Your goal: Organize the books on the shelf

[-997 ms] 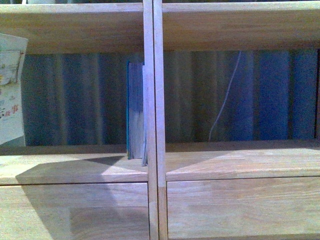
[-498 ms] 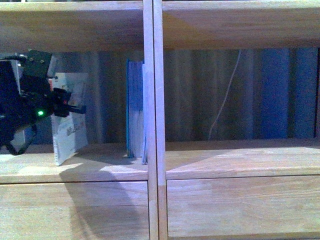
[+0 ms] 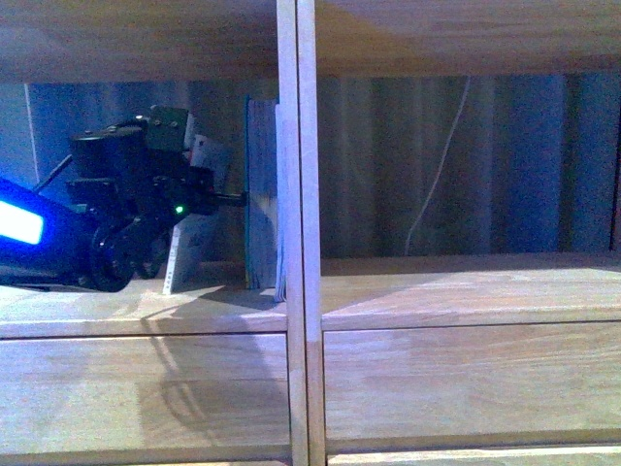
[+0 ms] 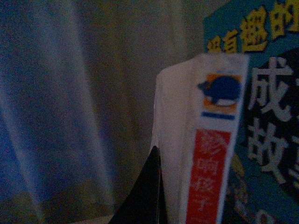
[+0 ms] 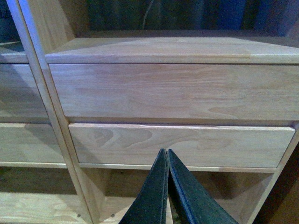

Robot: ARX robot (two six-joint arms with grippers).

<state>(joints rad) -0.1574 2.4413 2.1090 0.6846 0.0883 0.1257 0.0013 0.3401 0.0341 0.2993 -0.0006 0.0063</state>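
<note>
One arm in the front view: left claw [image 3: 233, 197] inside the shelf's [image 3: 297, 291] left compartment, gripping a thin softcover [image 3: 186, 254] tilted just beside the teal-edged books [image 3: 260, 194] standing against the divider.

Left wrist: red-and-white spine [image 4: 212, 154] clamped beside a finger [image 4: 147, 196].

Right wrist: right claw [image 5: 167, 186] closed, empty, before the drawer fronts [image 5: 173, 91].

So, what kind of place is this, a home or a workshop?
Probably a home-like room, perhaps staged. A light wooden bookcase with plain drawer fronts stands before a pleated curtain, and the left gripper brings a children's book beside upright books.
</note>
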